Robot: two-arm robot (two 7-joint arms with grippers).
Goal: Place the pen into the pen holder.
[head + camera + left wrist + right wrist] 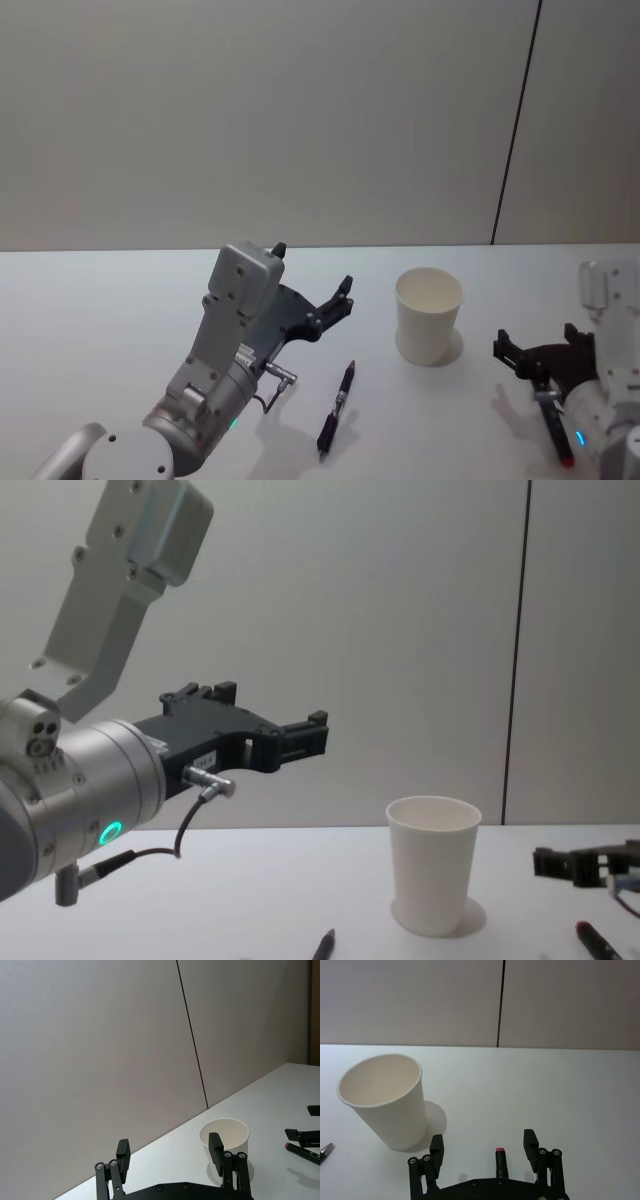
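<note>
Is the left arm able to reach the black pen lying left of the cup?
Probably yes: the left gripper hangs open above the table beside the black pen, with nothing between them.

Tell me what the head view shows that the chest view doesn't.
The head view lays out the dark pen full length on the table, left of the paper cup. The chest view, side-on, shows the left pincer open in the air, higher than the cup's rim. Both show the upright cup and the right pincer low by a red-tipped pen.
</note>
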